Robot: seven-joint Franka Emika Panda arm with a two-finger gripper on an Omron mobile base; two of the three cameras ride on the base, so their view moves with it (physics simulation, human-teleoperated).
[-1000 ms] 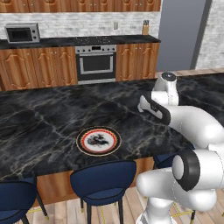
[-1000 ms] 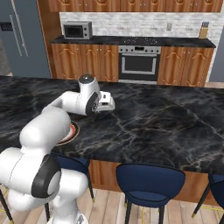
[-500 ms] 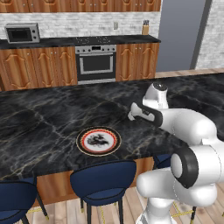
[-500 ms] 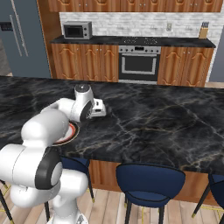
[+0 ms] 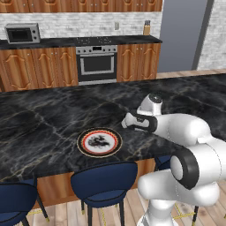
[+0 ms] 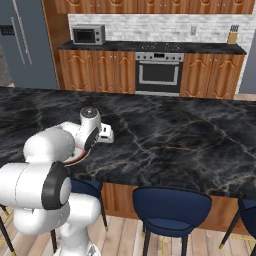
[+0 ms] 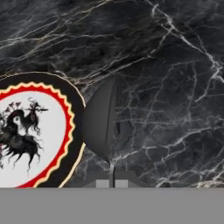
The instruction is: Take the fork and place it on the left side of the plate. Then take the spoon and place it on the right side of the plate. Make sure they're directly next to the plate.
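Observation:
The plate (image 5: pixel 99 131) is round, with a dark rim, a red scalloped ring and a rooster on its white centre, and it lies on the black marble island. In the hand view my gripper (image 7: pixel 113 181) is shut on the spoon (image 7: pixel 101 124). The spoon's dark grey bowl points away from the fingers, just beside the plate's rim (image 7: pixel 78 109). From the left base view the gripper (image 5: pixel 126 122) hangs low over the counter at the plate's right edge. In the right base view my arm covers most of the plate (image 6: pixel 76 159). The fork is out of view.
Blue stools (image 5: pixel 105 178) stand along the island's near edge (image 5: pixel 66 174). The oven (image 5: pixel 96 64), the microwave (image 5: pixel 22 33) and a knife block (image 5: pixel 146 28) are on the far wall, and a grey fridge (image 6: pixel 25 45) stands at the left.
The arm has swung left across the island and come down, bringing the shut gripper and the spoon from the counter's right part to the plate's right edge.

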